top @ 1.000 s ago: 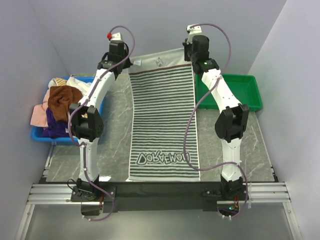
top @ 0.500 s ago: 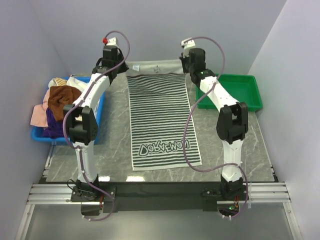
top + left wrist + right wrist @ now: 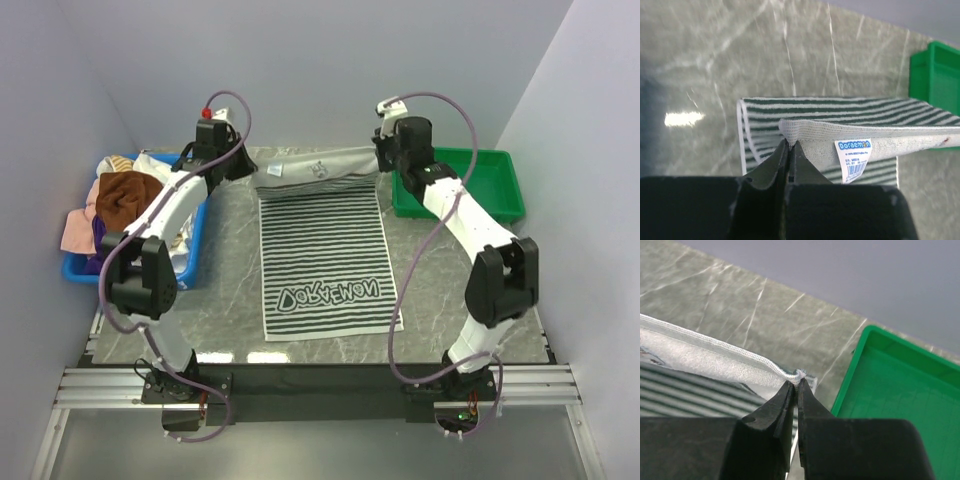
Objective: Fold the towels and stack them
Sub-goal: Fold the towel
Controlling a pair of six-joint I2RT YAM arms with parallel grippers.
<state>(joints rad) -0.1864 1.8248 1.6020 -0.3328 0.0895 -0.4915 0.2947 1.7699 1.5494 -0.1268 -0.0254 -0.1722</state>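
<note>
Both my grippers pinch the far corners of the striped Doraemon towel (image 3: 322, 250).

My left gripper (image 3: 789, 146) and right gripper (image 3: 795, 385) are each clamped on one far corner. They hold that hem lifted and taut, while the rest lies flat mid-table (image 3: 225, 290), lettering toward the near edge. Other towels (image 3: 122, 200) heap in the blue bin (image 3: 75, 268) at the left edge, and the green tray (image 3: 470, 185) sits at the far right corner.

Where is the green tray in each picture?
Top view: the green tray is on the right, at the far side, beside the striped towel.
Left wrist view: the green tray is at the right edge, past the striped towel's raised end.
Right wrist view: the green tray fills the lower right, next to the striped towel's pinched corner.
Shared landmark: the striped towel's raised far edge.
</note>
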